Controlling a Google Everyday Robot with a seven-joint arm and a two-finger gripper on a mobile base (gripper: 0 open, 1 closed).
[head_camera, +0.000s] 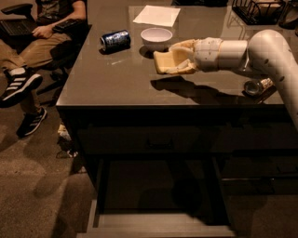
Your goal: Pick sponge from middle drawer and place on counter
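My gripper (pixel 167 59) hangs just above the counter (pixel 116 79), near its middle, reaching in from the right. It is opening around the sponge (pixel 163 56), a pale-yellow pad between the two fingers, clear of the counter with its shadow underneath. The middle drawer (pixel 158 224) stands pulled open below the counter's front edge; its dark inside shows nothing in it.
A blue can (pixel 115 40) lies on its side at the back left, with a white bowl (pixel 156 35) and a white paper sheet (pixel 156 15) behind the gripper. A silver can (pixel 258 86) lies at the right edge, below a wire basket (pixel 258 9). A seated person (pixel 42 28) is at the left.
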